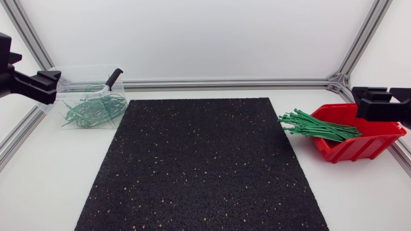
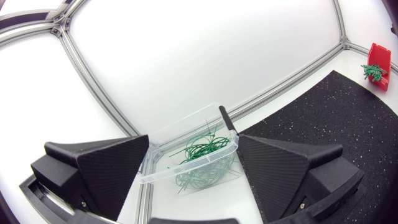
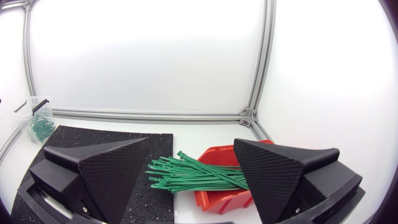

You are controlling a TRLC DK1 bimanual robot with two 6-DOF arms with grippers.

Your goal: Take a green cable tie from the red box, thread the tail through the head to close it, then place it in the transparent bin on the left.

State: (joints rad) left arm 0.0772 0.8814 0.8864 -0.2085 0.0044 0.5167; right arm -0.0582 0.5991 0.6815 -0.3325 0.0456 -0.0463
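Observation:
The red box (image 1: pixel 359 149) stands at the table's right edge, with a bundle of straight green cable ties (image 1: pixel 318 126) sticking out over its left rim. At the far left the transparent bin (image 1: pixel 83 67) holds several looped green ties (image 1: pixel 93 109). My left gripper (image 2: pixel 193 180) is open and empty, hovering above and beside the bin (image 2: pixel 155 168). My right gripper (image 3: pixel 193 180) is open and empty too, held higher than the red box (image 3: pixel 217 199) and its ties (image 3: pixel 193 174). In the head view both grippers, left (image 1: pixel 45 86) and right (image 1: pixel 372 102), sit at the side edges.
A black speckled mat (image 1: pixel 202 163) covers the table's middle. A small black clip (image 1: pixel 114 78) sits on the bin's far right corner. Aluminium frame rails (image 1: pixel 225 83) run along the back and sides of the table.

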